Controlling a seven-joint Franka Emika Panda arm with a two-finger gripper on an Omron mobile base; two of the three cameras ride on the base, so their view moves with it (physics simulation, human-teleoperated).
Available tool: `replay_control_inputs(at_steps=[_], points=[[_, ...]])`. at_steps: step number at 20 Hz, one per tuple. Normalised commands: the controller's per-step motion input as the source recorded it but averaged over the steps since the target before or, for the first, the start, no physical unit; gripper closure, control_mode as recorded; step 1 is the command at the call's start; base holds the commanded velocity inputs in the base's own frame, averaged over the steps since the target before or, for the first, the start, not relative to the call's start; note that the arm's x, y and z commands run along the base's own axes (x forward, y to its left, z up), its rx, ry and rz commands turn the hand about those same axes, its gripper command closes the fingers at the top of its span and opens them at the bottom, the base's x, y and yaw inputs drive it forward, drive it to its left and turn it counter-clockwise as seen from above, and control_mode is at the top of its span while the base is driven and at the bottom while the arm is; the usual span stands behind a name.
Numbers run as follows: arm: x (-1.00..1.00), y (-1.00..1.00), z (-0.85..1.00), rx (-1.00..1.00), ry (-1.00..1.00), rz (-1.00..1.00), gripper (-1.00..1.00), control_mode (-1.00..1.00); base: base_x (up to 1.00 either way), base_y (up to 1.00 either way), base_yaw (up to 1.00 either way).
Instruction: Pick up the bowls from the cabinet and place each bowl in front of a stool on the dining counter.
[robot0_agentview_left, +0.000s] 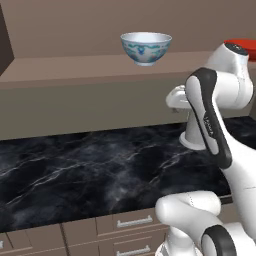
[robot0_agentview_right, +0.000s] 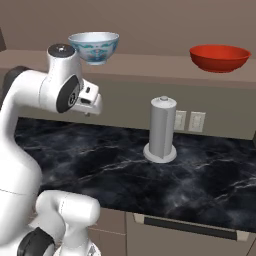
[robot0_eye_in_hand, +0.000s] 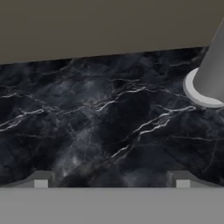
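I find the white porcelain bowl with blue-green pattern (robot0_agentview_right: 94, 47) and the glossy red bowl (robot0_agentview_right: 220, 57) on the taupe cabinet ledge (robot0_agentview_right: 150, 67), well apart. My fingers (robot0_eye_in_hand: 111, 180) stand wide apart, empty, above the black marble worktop (robot0_eye_in_hand: 100, 127). Both bowls look rigid, slick, breakable; I would pinch the rim.
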Motion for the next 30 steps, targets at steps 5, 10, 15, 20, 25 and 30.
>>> replay_control_inputs(at_steps=[5, 10, 15, 20, 25, 30], points=[[-0.90, -0.02, 0.43, 0.25, -0.05, -0.04, -1.00, -1.00, 0.00, 0.00, 0.00], [-0.84, 0.00, 0.58, 0.28, -0.08, -0.15, -1.00, -1.00, 0.00, 0.00, 0.00], [-0.67, -0.03, 0.47, 0.24, -0.10, -0.20, -1.00, -1.00, 0.00, 0.00, 0.00], [-0.44, -0.11, 0.43, 0.28, -0.12, -0.15, -1.00, -1.00, 0.00, 0.00, 0.00], [-0.08, -0.11, 0.46, 0.31, -0.11, -0.22, -1.00, -1.00, 0.00, 0.00, 0.00], [0.10, -0.14, 0.64, 0.19, 0.00, -0.10, -1.00, -1.00, 0.00, 0.00, 0.00]])
